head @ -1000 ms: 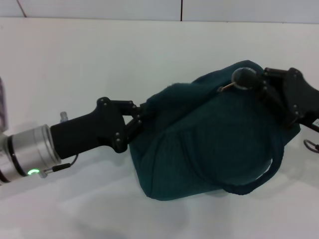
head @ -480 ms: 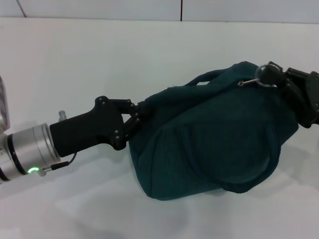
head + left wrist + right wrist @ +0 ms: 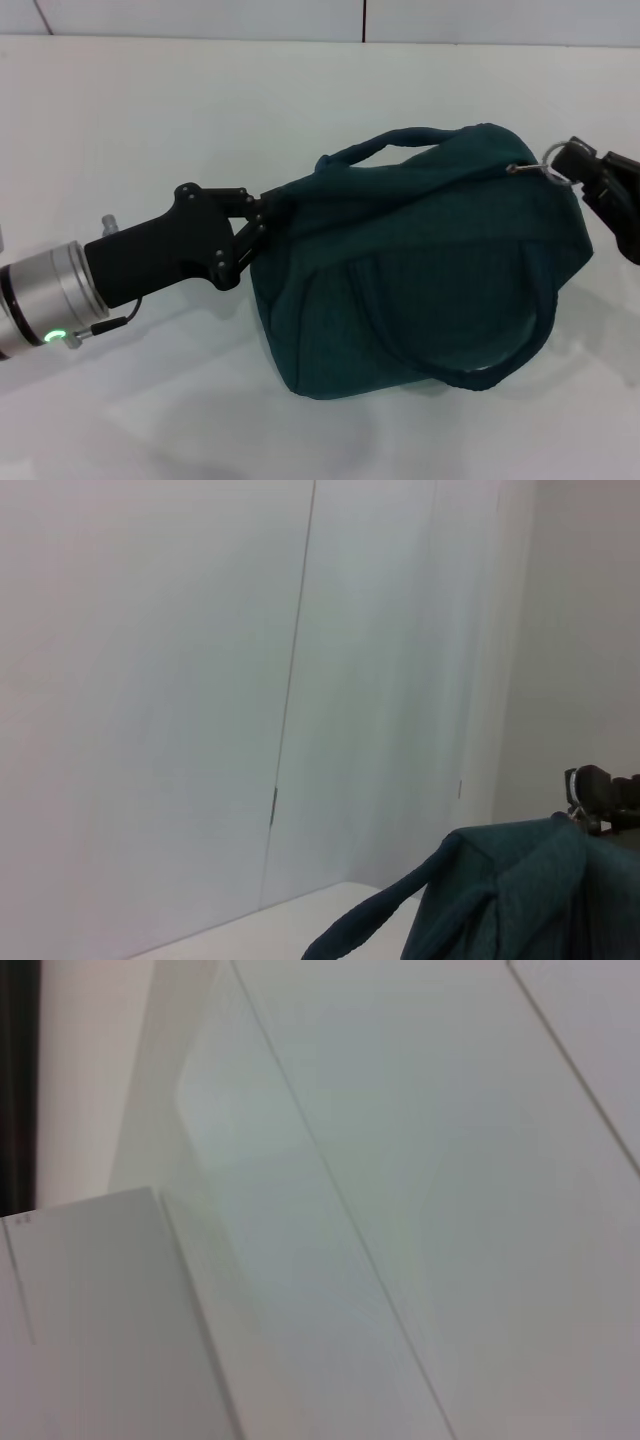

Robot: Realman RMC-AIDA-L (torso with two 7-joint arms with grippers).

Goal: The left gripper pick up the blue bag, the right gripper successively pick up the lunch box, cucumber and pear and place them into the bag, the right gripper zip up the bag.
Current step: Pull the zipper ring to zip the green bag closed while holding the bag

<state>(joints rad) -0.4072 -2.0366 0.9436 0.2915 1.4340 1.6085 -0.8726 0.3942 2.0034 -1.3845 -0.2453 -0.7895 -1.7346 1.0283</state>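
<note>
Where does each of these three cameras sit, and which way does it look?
Head view: on the head, looking down at the blue bag between the left gripper and right gripper.
Left wrist view: on the left arm, facing the wall over the bag's end; shares the bag and right gripper.
Right wrist view: on the right arm, only wall panels.

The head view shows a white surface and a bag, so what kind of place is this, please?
Probably a lab or test room set up for robot work, not a home. A plain white table carries only a blue bag, the walls are bare white panels, and a left gripper and right gripper grip the bag.
</note>
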